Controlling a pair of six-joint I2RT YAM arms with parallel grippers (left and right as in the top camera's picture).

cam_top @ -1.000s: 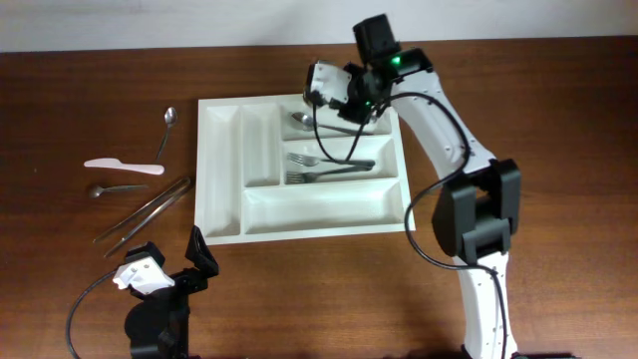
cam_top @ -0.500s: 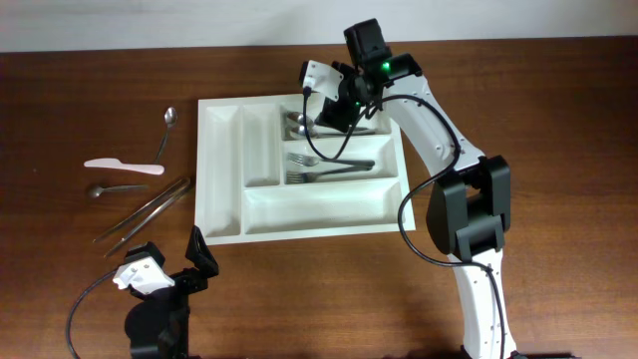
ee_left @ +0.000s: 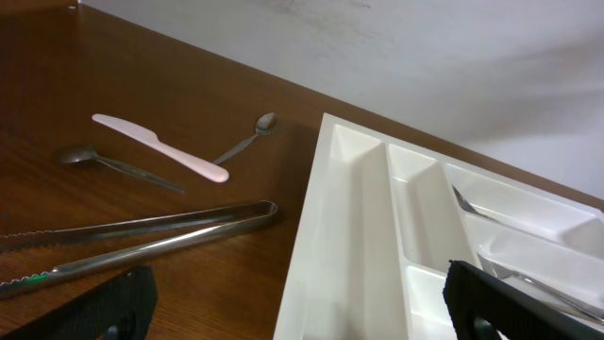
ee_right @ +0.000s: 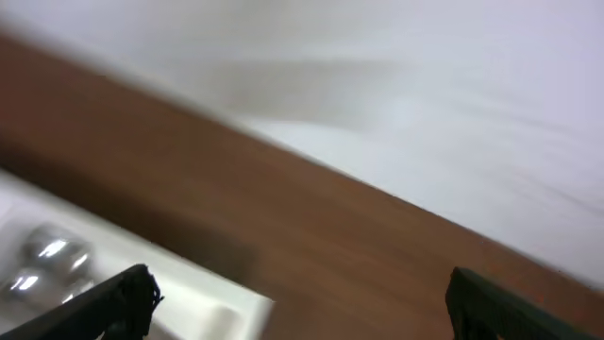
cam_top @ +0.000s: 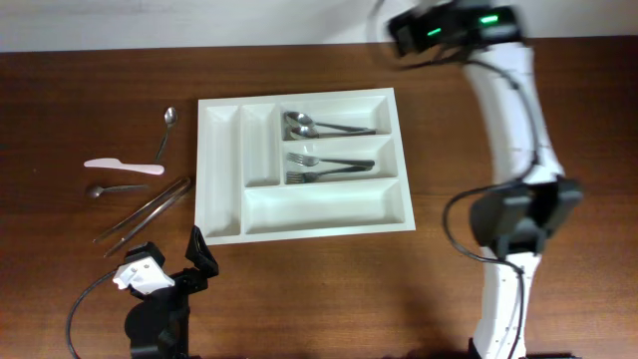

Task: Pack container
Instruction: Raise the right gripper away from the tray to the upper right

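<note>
The dark brown wooden table [cam_top: 60,110] is carrying everything. Your container, the large white rectangular plastic cutlery tray [cam_top: 319,207], is lying flat near its middle.

Beyond the tray's far right corner the right gripper [ee_right: 297,300] is hanging high and looking blurred. Its fingers are standing wide apart with nothing between them, so I judge it is free for another piece.

At the tray's near left corner the left gripper [ee_left: 297,310] is also standing spread and empty. It is facing the loose utensils, probably because these are lying on its side.

Just beside the tray's left rim the long steel tongs [cam_top: 145,209] are lying slanted.

Inside the tray, the steel forks [cam_top: 329,168] are resting in the middle wide compartment and the steel spoons [cam_top: 324,127] in the far one, sorted by kind, it seems. The other three compartments are holding nothing.

Further left of the tray, the flat pink plastic knife [cam_top: 123,167], the slim steel spoon [cam_top: 166,133] and the short dark steel spoon [cam_top: 112,188] are still waiting outside.
</note>
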